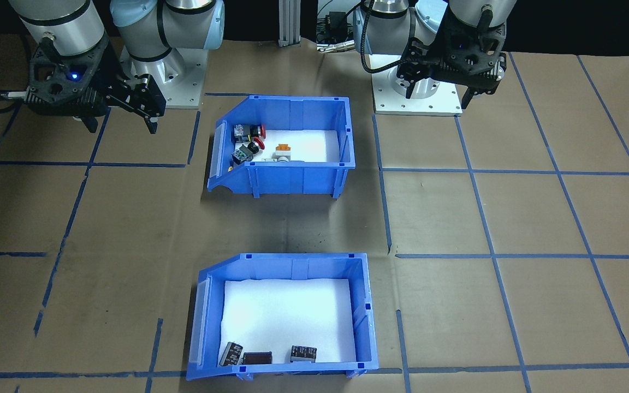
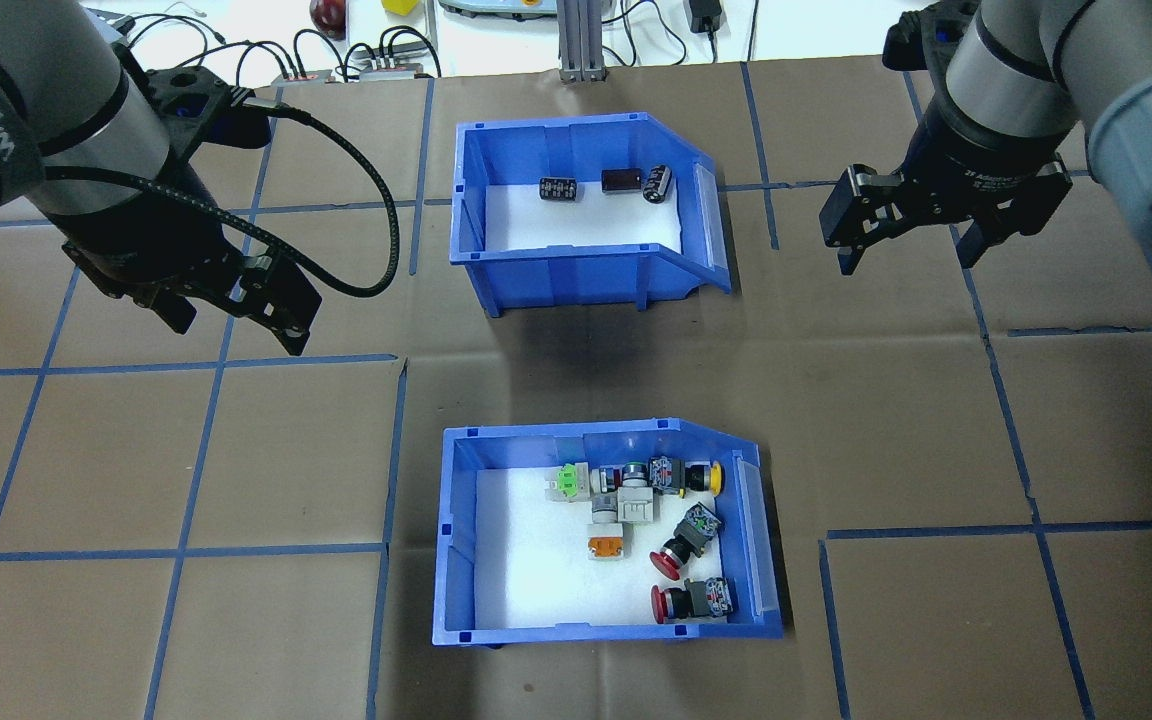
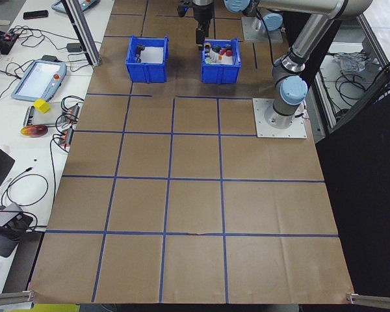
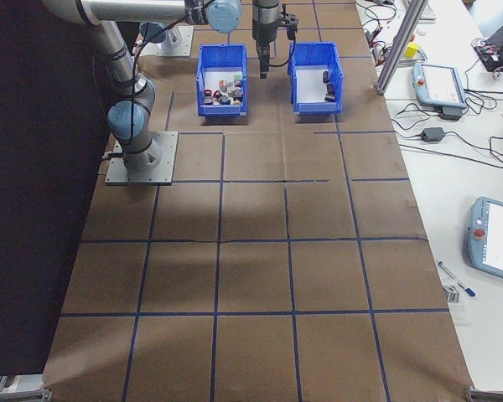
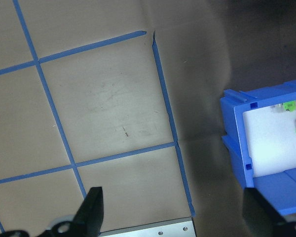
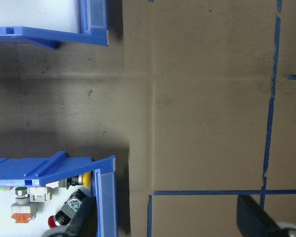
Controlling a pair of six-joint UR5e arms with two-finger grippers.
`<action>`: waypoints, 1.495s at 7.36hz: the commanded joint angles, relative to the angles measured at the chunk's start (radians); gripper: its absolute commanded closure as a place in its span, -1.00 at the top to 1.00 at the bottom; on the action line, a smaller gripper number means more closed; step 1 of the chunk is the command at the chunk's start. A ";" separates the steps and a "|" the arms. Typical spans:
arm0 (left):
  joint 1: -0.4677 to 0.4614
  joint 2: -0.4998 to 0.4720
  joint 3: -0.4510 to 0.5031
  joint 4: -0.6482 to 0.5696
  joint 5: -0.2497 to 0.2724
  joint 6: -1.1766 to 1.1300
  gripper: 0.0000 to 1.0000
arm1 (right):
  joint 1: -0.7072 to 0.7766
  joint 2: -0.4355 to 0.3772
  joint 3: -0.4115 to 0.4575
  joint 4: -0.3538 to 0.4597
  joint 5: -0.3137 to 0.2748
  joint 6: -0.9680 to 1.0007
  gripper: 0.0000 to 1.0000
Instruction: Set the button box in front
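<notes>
The button box (image 2: 457,535) is a blue bin with white foam and several red, orange, green and yellow push buttons. It stands on the table on the robot's side, the nearer of the two bins in the overhead view. In the front-facing view the button box (image 1: 292,177) lies between the two arm bases. My left gripper (image 2: 233,328) hovers open and empty, left of and beyond the box. My right gripper (image 2: 908,258) hangs open and empty, to the right near the other bin. The left wrist view catches the box's corner (image 5: 237,143); the right wrist view shows its sloped end (image 6: 104,195).
A matching blue bin (image 2: 576,275) holding a few black blocks sits farther from the robot, in line with the button box. Brown paper with a blue tape grid (image 2: 396,450) covers the table. Cables and devices (image 3: 39,78) lie on a side bench beyond the far edge.
</notes>
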 commanded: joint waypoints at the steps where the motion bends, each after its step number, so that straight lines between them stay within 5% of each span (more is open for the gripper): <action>1: 0.000 -0.001 -0.014 0.009 -0.003 0.002 1.00 | 0.000 0.001 0.002 -0.001 -0.001 0.000 1.00; 5: 0.000 0.008 -0.003 0.032 -0.012 -0.074 1.00 | 0.000 0.003 -0.002 0.001 -0.005 -0.012 1.00; 8: -0.003 0.020 -0.035 0.033 -0.018 -0.497 0.99 | 0.002 0.003 -0.007 0.006 -0.007 -0.040 1.00; 11: -0.034 0.078 -0.115 0.035 -0.049 -1.172 0.98 | 0.003 0.108 -0.074 0.001 -0.001 -0.381 1.00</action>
